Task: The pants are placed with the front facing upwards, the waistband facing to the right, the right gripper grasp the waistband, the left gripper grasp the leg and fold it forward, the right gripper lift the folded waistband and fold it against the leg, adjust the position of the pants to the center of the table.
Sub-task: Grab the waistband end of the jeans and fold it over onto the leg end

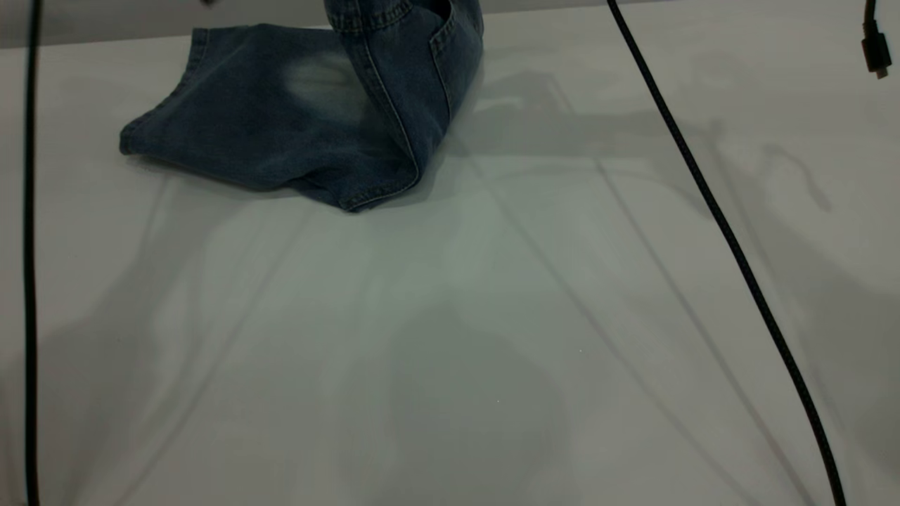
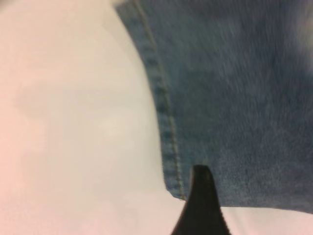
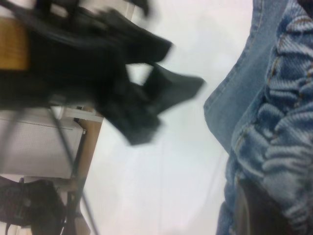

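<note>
The pants lie at the far side of the table, already doubled lengthwise, one leg over the other, with a pale faded patch showing. So the first fold looks done. The second is under way: the waistband end rises off the surface, out past the top of the exterior view, and the ruched band bunches right against the right gripper, which seems clamped on it, though only a dark jaw shows under the cloth. The left gripper hangs just off the leg hem; one black fingertip sits at the hem corner, and whether its fingers are apart or together I cannot tell. Left to do, by my reckoning: lay the waistband over the leg, then shift the bundle to the table's middle
</note>
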Robot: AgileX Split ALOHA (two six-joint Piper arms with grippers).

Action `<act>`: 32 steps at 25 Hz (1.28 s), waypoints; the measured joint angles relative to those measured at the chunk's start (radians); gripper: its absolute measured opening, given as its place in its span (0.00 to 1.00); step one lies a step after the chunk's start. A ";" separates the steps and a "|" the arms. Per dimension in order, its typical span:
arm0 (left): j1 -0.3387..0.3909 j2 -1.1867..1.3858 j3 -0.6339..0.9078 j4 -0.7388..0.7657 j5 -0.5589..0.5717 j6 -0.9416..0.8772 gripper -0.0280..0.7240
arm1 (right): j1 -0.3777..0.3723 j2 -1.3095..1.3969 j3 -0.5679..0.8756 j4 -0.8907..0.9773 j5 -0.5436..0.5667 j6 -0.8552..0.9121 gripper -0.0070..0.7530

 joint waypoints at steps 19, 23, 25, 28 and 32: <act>-0.002 -0.393 -0.186 -0.091 0.002 -0.023 0.69 | 0.048 0.072 -0.044 0.051 -0.045 -0.015 0.11; -0.002 -0.391 -0.186 -0.117 0.000 -0.021 0.69 | 0.088 0.118 -0.113 0.066 -0.055 -0.015 0.11; -0.002 -0.391 -0.185 -0.122 0.000 -0.021 0.69 | 0.103 0.145 -0.148 0.084 -0.066 -0.014 0.11; -0.002 -0.391 -0.185 -0.123 -0.001 -0.004 0.69 | 0.116 0.197 -0.192 0.097 -0.093 -0.014 0.11; -0.002 -0.391 -0.185 -0.122 -0.001 0.004 0.69 | 0.130 0.269 -0.248 0.160 -0.121 -0.018 0.11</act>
